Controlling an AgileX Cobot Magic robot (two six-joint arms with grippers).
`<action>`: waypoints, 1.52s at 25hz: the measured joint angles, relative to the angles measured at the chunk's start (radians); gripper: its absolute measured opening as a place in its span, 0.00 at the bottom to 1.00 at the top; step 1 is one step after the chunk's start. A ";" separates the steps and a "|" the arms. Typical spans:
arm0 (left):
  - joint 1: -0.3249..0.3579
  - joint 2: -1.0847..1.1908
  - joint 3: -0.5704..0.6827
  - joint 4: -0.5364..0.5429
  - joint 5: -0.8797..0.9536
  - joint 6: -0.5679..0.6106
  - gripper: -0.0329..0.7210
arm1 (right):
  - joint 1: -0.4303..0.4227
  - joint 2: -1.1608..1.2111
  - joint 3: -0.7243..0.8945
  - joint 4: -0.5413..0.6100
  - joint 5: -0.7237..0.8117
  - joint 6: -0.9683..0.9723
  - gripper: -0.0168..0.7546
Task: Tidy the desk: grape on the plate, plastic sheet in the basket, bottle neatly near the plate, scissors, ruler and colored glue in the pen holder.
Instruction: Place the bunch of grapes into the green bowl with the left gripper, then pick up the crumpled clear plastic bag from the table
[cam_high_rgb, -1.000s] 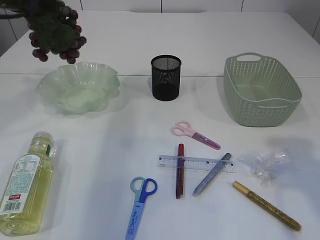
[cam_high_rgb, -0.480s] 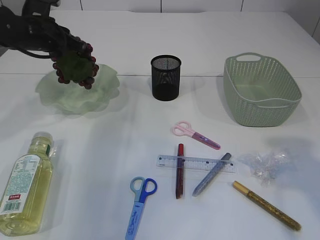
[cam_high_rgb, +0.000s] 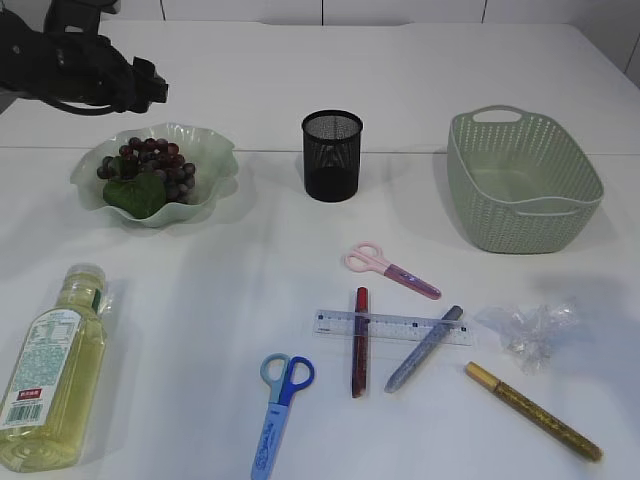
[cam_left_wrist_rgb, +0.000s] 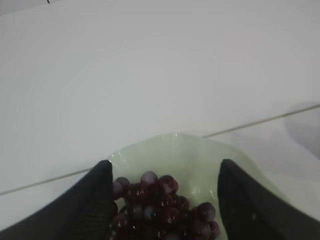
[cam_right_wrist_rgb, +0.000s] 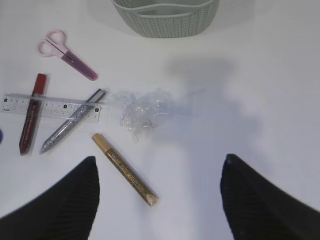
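We see grape (cam_high_rgb: 145, 172) on plate (cam_high_rgb: 212, 150), just below left tool (cam_left_wrist_rgb: 165, 172), spread wide, seemingly clear of it.

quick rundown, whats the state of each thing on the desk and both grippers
Dark red grape bunch: resting in the pale green plate.
Yellow plastic bottle: lying down, capped.
Black mesh pen holder: upright, nothing sticking out.
Green woven basket: upright, looks empty.
Pink scissors: closed.
Blue scissors: closed.
Clear ruler: flat, across two glue pens.
Crumpled plastic sheet: on table.
Left gripper: open.
Right gripper: open.
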 joint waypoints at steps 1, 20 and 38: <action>0.000 -0.009 0.000 0.000 0.036 0.000 0.68 | 0.000 0.000 0.000 0.000 0.000 0.000 0.78; 0.000 -0.430 0.070 0.034 0.696 -0.135 0.58 | 0.000 0.000 0.000 0.090 0.014 0.000 0.78; 0.000 -0.784 0.458 0.053 0.894 -0.189 0.57 | 0.002 0.265 -0.030 0.162 0.041 0.129 0.78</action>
